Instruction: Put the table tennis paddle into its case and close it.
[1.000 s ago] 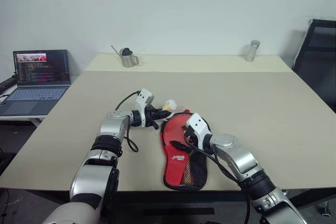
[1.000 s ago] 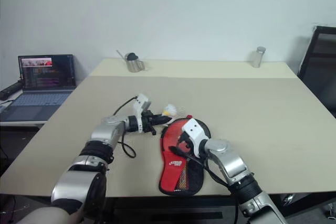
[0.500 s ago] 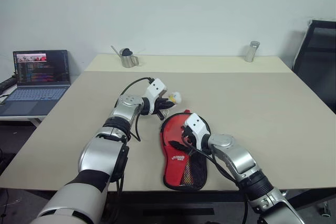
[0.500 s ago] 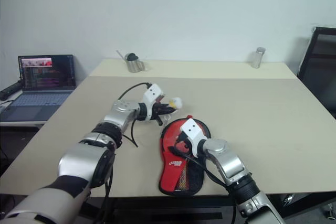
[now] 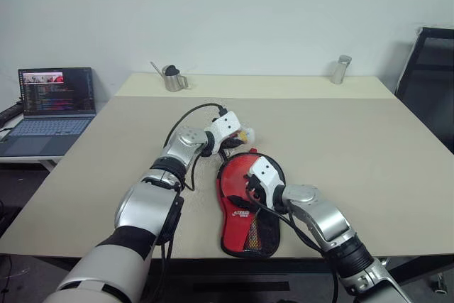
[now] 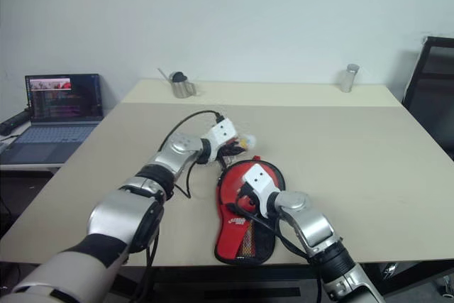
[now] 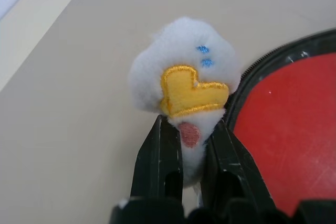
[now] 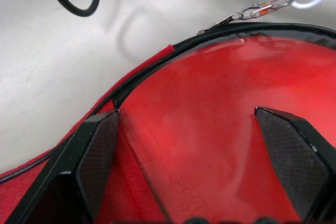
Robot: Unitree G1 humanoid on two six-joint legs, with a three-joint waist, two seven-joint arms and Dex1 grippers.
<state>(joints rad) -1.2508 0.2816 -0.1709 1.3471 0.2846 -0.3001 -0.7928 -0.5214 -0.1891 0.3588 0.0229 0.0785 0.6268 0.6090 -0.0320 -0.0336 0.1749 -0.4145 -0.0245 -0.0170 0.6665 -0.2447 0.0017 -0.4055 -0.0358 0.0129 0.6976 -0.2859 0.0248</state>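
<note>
The case [image 5: 245, 219] lies red side up on the table near its front edge, with a white logo and a black mesh pocket. Inside its unzipped round end shows the smooth red face of the table tennis paddle [image 8: 220, 98]; the handle is hidden. My left gripper [image 5: 237, 138] is at the far rim of the case, shut on the small white-yellow charm [image 7: 184, 72] that hangs on the zipper pull [image 8: 247, 11]. My right gripper [image 8: 186, 114] is open, its fingers [image 8: 97, 145] spread wide and set down over the red face.
An open laptop [image 5: 55, 101] sits on a side desk to the left. At the table's back stand a metal watering can [image 5: 172, 78] and a metal cylinder [image 5: 341, 69]. A black chair [image 5: 429, 69] is at the right.
My left gripper has carried the charm to the right and a little farther away, along the case's far rim, and its wrist has rolled. The right gripper has stayed put.
</note>
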